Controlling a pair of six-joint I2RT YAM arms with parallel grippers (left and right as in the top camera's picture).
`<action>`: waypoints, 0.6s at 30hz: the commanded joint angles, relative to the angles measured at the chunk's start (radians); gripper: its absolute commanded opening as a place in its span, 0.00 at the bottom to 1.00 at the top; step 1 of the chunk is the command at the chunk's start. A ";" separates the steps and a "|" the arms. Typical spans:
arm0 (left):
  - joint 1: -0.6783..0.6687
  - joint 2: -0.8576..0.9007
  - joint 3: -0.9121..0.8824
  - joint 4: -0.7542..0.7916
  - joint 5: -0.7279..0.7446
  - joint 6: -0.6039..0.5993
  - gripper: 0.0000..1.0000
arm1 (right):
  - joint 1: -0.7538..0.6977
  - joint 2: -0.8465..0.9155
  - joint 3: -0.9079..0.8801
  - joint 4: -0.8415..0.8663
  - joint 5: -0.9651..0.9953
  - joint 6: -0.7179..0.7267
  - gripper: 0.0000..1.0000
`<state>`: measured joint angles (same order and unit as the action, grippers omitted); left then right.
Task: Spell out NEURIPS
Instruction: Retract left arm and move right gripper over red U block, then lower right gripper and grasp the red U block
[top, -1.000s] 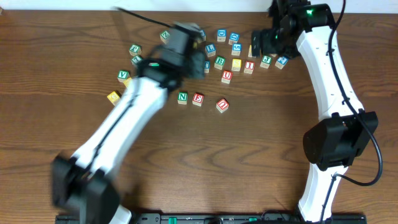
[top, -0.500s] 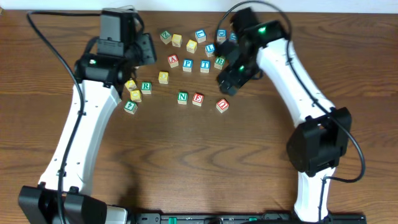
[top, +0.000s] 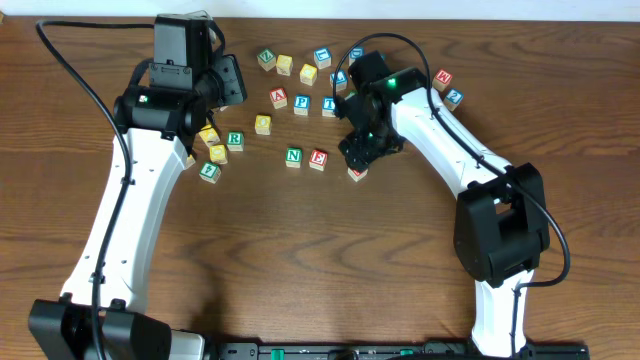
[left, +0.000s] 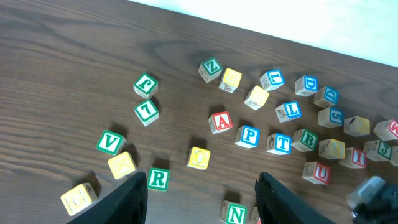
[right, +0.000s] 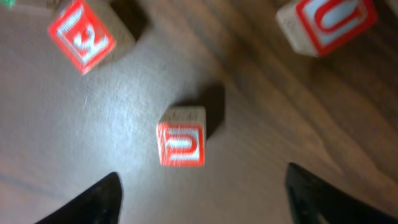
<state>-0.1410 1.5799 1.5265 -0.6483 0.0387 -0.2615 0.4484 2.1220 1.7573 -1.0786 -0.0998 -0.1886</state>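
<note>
A green N block (top: 293, 155), a red E block (top: 318, 158) and a red U block (top: 356, 173) lie in a row at mid-table. My right gripper (top: 362, 150) is open and hovers just above that U block (right: 181, 140), with the E block (right: 84, 36) to its left. A second red U block (right: 333, 22) lies beyond. My left gripper (top: 222, 88) is open and empty above the left blocks. Its view shows my left gripper (left: 202, 202) near a green R block (left: 159, 178), the N block (left: 235, 214) and a blue P block (left: 249, 135).
Several loose letter blocks lie scattered along the far side of the table, among them a red A (left: 220, 121), a blue T (left: 278, 143), a green V (left: 109, 142) and yellow blocks (left: 199, 157). A red W block (top: 442, 78) lies at the far right.
My right gripper has come from the far right blocks forward and left to above the U block. My left arm has swung back to the left and now holds nearly still.
</note>
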 joint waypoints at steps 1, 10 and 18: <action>0.005 0.002 -0.004 -0.003 -0.013 0.006 0.55 | 0.027 0.008 -0.026 0.044 0.004 0.047 0.72; 0.005 0.002 -0.004 -0.003 -0.085 0.006 0.55 | 0.056 0.008 -0.122 0.143 0.005 0.055 0.64; 0.008 0.003 -0.004 -0.002 -0.093 0.006 0.56 | 0.057 0.008 -0.169 0.194 0.075 0.114 0.57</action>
<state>-0.1390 1.5799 1.5265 -0.6483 -0.0307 -0.2615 0.5022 2.1231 1.6058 -0.8944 -0.0532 -0.1089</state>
